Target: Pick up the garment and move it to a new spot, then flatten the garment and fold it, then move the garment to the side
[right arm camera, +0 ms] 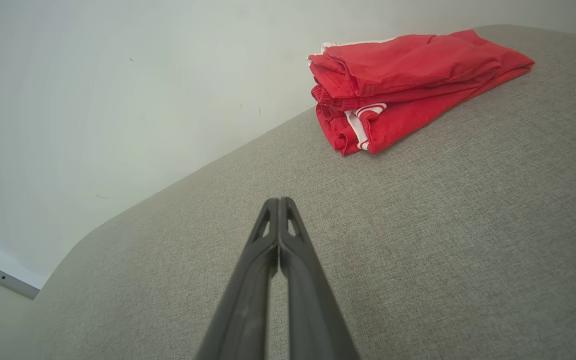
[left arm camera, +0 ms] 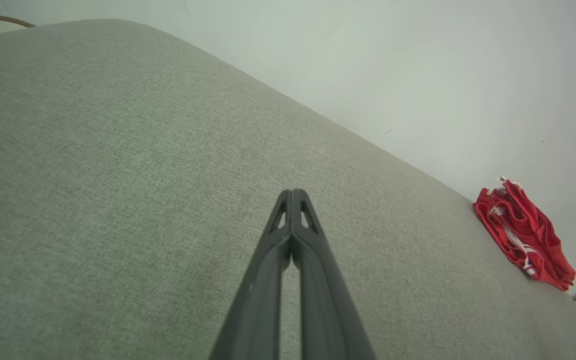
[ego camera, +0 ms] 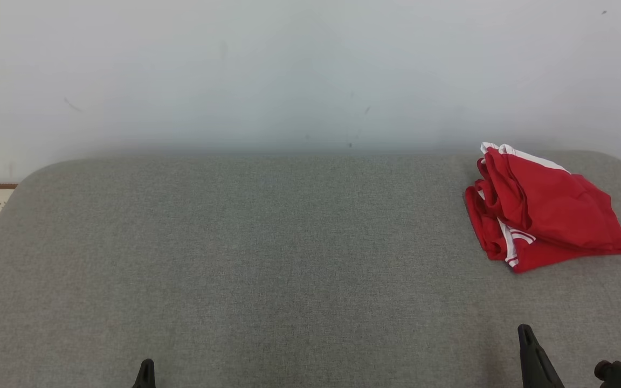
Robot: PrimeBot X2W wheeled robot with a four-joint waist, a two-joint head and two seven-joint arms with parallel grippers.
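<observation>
I am holding both arms low at the near edge of the grey cloth-covered table (ego camera: 267,242), while the red garment (ego camera: 545,207) is lying in a compact, layered bundle at the far right corner, close to the pale wall (ego camera: 289,70) and well apart from either hand. The garment, with white trim showing along its edges, is sitting doubled over on itself with its layers stacked. I am reading this as a fold of sorts set out at the side, where it is keeping off the broad middle of the table. Whether it is a finished fold or a pile to be carried inward, I am unable to say from this alone. My left hand (left arm camera: 293,195) is pointing across the grey fabric with its two dark fingers pressed together at the tips, clenched and holding nothing. My right hand (right arm camera: 278,202) is aiming toward the garment from the near side, its fingers likewise pinched tight and gripping nothing, with a stretch of table lying between the tips and the red cloth. Being the closer of the two, it is looking the likelier one to reach the garment.
</observation>
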